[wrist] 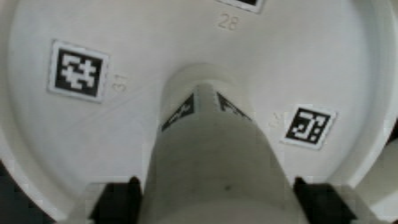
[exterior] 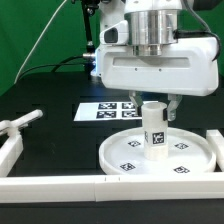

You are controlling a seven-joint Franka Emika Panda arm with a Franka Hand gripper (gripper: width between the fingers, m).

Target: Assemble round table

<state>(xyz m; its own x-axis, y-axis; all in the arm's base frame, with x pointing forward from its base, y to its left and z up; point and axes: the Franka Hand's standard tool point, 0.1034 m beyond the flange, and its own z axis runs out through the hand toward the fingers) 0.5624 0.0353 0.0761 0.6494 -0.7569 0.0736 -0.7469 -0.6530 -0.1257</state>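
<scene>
Just behind the front border bar (exterior: 60,186) lay the round disc (exterior: 122,152). The cylinder leg (exterior: 154,134) stood upright at its centre, top visible below the gripper (exterior: 155,107), whose jaws clenched it on both sides. Beyond, the marker board (exterior: 104,108) was partly covered

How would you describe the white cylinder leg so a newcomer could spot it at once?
Find the large round rimmed white plastic disc. At its middle, held by the tool, rises the short thick white plastic cylinder leg. Nothing else there is upright.
</scene>
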